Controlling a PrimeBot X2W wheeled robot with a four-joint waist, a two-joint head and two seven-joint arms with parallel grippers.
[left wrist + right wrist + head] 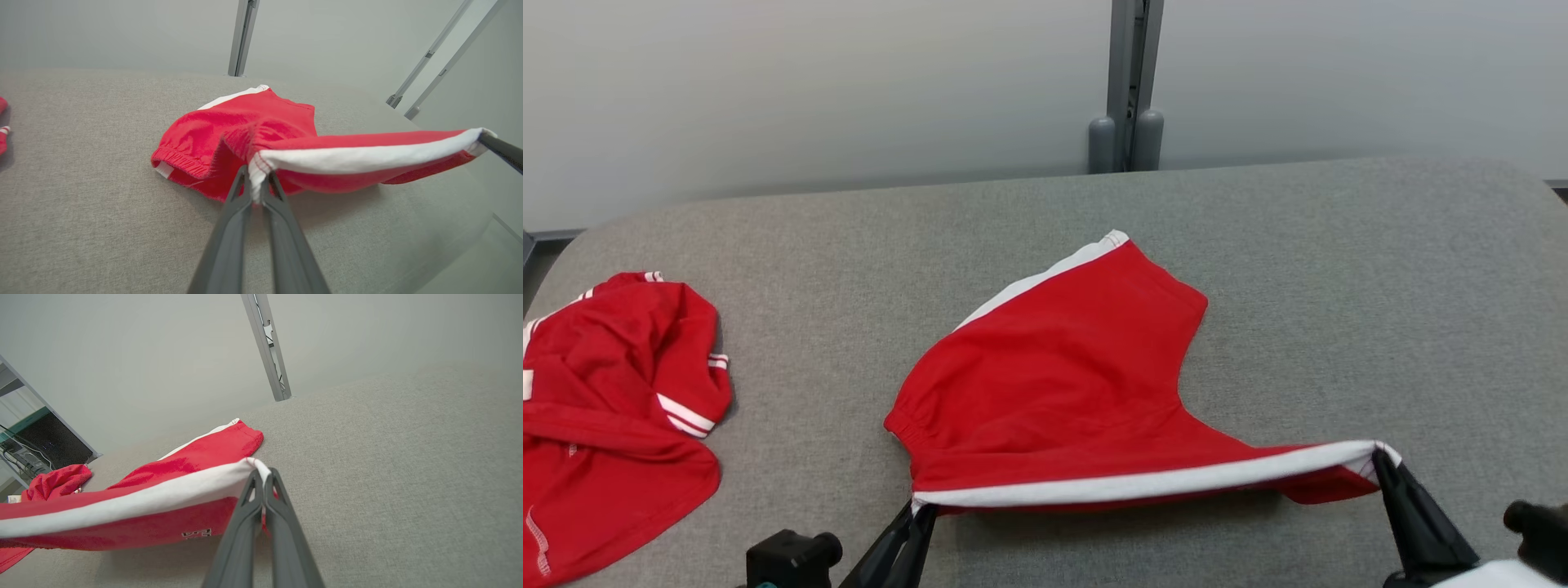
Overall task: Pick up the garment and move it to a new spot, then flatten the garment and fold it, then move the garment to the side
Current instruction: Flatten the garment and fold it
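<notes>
The garment (pixel 1054 376) is a pair of red shorts with white side stripes, lying partly on the grey table. Its near edge is lifted and stretched taut between my two grippers. My left gripper (pixel 920 510) is shut on the left end of the white stripe (pixel 261 163). My right gripper (pixel 1380 457) is shut on the right end of that stripe (pixel 255 465). In the left wrist view the garment (pixel 229 139) hangs from the closed left gripper (pixel 256 181), and its elastic waistband rests on the table. The right wrist view has the garment (pixel 155 514) stretching left from the right gripper (pixel 263 477).
A second red garment with white stripes (pixel 613 392) lies crumpled at the table's left edge. The grey fabric table (pixel 1339 269) has rounded far corners. A metal post (pixel 1127 82) stands behind it against a pale wall.
</notes>
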